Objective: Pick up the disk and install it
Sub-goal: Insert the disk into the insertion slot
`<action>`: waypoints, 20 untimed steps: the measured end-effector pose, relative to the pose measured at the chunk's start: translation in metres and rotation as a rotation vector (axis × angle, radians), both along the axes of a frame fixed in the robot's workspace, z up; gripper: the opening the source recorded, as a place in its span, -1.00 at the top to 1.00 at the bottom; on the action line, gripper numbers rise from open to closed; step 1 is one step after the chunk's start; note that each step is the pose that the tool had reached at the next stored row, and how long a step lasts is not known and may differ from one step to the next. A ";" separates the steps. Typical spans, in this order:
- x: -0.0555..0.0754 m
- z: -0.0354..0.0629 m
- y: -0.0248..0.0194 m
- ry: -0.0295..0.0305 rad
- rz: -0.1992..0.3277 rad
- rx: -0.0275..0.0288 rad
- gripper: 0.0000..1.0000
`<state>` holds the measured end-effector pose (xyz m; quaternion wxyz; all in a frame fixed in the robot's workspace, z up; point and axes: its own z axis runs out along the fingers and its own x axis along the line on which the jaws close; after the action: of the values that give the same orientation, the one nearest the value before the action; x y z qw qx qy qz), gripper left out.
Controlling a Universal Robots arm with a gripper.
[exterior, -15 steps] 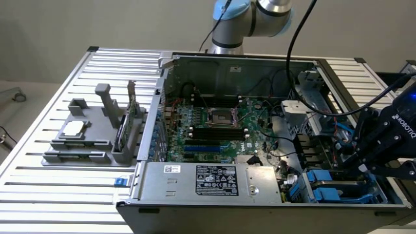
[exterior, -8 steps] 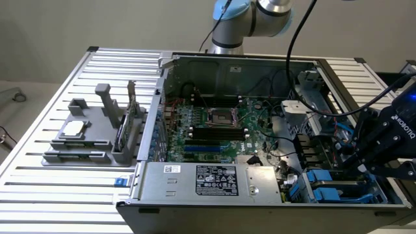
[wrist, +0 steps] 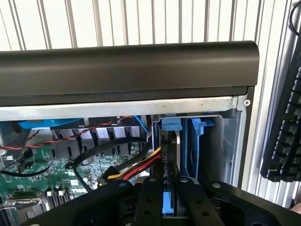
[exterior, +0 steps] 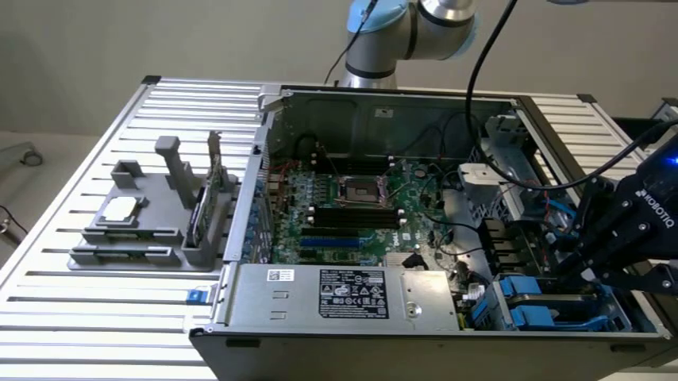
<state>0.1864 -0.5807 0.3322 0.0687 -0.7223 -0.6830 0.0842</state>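
Tool (wrist: 169, 200) clamped on the disk (wrist: 170, 202) by its blue carrier, w/ disk standing upright in the PC case (exterior: 317, 333) drive bay (exterior: 561, 305), at exterior view's right corner.

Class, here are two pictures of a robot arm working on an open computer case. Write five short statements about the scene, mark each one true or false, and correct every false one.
1. The computer case lies open, with its motherboard exposed. True.
2. The gripper hovers over the grey holder on the table. False: it is at the drive bay corner of the case, at the exterior view's right.
3. Blue plastic carriers sit in the drive bay below the gripper. True.
4. A small square silver chip rests on the grey holder. True.
5. The label on the grey metal box is red. False: it is black and white.
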 end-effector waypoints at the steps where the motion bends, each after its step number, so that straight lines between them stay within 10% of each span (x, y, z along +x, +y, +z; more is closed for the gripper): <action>1: 0.000 0.0002 0.0000 0.0000 0.000 0.0004 0.67; 20: 0.003 0.0003 -0.0004 -0.0001 0.002 0.0103 0.67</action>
<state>0.1892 -0.5811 0.3325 0.0723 -0.7213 -0.6841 0.0807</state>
